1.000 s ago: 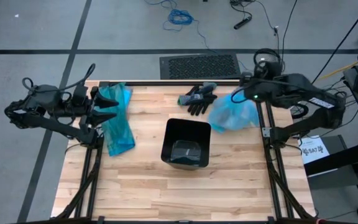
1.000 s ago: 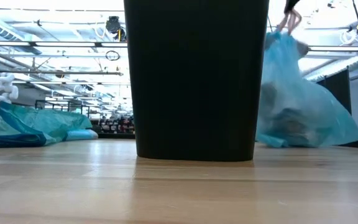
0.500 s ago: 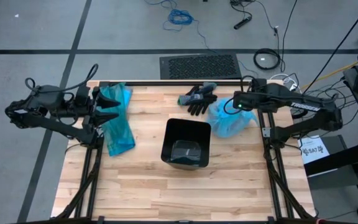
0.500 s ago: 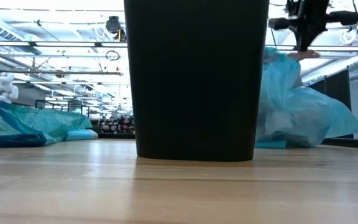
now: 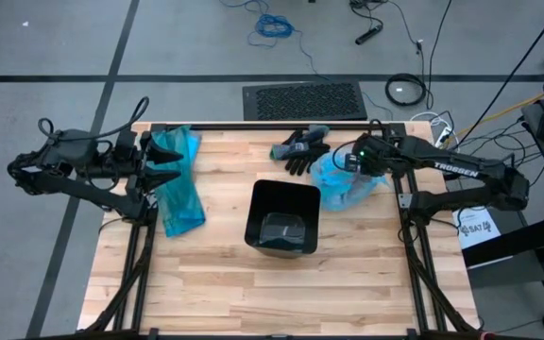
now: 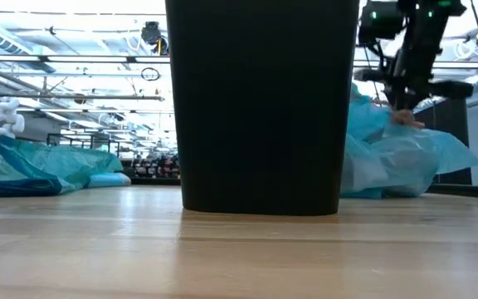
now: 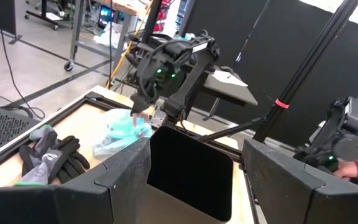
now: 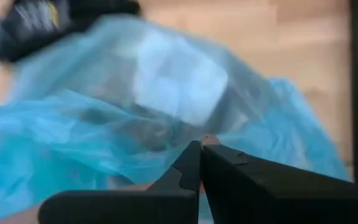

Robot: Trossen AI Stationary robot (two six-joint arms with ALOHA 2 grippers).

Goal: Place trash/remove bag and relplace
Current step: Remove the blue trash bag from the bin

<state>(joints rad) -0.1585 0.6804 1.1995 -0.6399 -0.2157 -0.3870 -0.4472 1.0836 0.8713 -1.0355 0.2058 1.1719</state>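
Observation:
A full blue trash bag point(image 5: 346, 181) lies on the table right of the black bin point(image 5: 282, 217), with white scraps point(image 8: 179, 84) showing through its film. My right gripper point(image 5: 350, 162) is low over the bag's top and shut on it. A second blue bag point(image 5: 179, 189) lies flat along the table's left side. My left gripper point(image 5: 161, 170) hovers open beside it and touches nothing. The bin stands upright in the table's middle. My right gripper point(image 8: 201, 144) pinches the bag at its top between its two fingers, coming from above and pointing down. Just what part of the bag it has, or how many layers, I cannot tell. The bag's body point(image 6: 405, 166) rests slumped and slack on the table.
A pair of black gloves point(image 5: 300, 149) lies at the far edge, between the bin and the full bag. The bin's wall point(image 6: 260, 108) blocks the middle of the low view. The near half of the table point(image 5: 281, 293) is bare wood.
My right gripper has come down and moved toward the bin, staying shut. The bag hung tall below it, and has now sunk and slumped onto the table.

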